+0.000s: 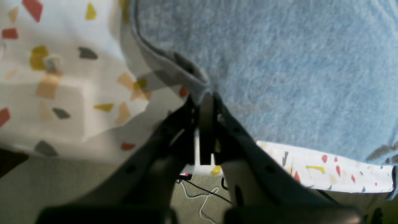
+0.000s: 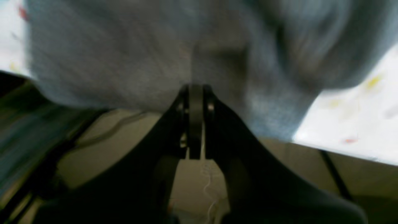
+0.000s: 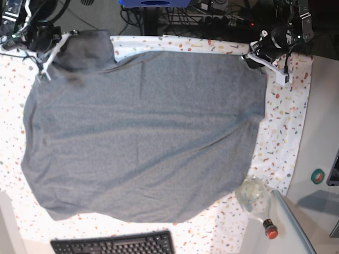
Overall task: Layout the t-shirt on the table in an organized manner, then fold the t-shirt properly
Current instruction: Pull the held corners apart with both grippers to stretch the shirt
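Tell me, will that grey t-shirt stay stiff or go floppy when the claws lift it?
Probably floppy: the t-shirt lies flat on the table with soft ripples, and its edge folds over where the left claw pinches it. It likely sags between the left and right claw. Probably not slippery, since the weave looks fuzzy up close.

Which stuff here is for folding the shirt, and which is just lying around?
For the job: t-shirt; table; left claw and right claw, both shut on the shirt's edge.

Just lying about: black keyboard; clear bottle with a red cap.
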